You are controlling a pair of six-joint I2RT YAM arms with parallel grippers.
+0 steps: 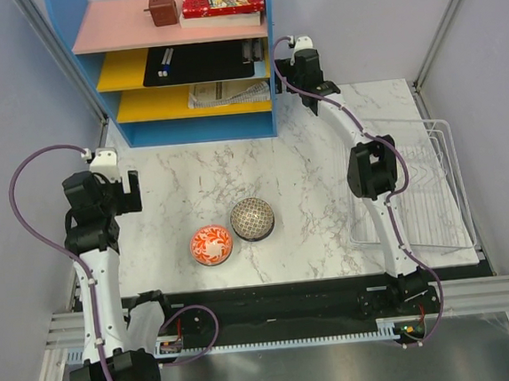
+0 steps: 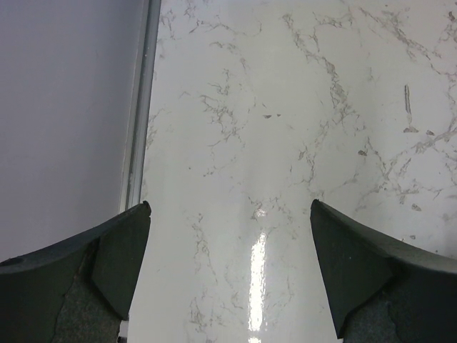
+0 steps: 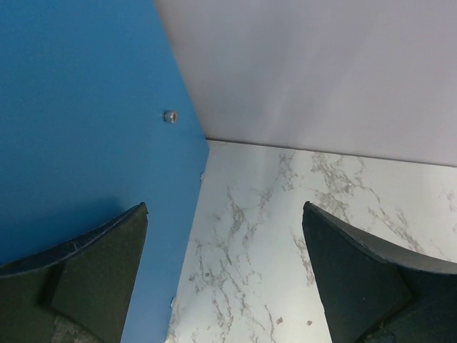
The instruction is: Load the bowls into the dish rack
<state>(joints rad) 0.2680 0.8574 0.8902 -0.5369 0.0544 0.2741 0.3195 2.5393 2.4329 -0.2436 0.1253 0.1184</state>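
Centrally, orange bowl (image 1: 211,245) beside speckled bowl (image 1: 252,218) (dish rack (image 1: 438,194) well apart).

A white marble-patterned tabletop with grey veins (image 1: 315,167) carries a blue shelf unit with pink and yellow shelves (image 1: 196,130) at its far edge. Well in front of that unit sits a round grey-brown speckled ceramic bowl (image 1: 252,218). A round orange-red ceramic bowl with a white floral pattern (image 1: 211,245) sits slightly farther from the unit and more to the left. A white wire rectangular dish rack (image 1: 430,206) lies in front of the unit, off to its right.
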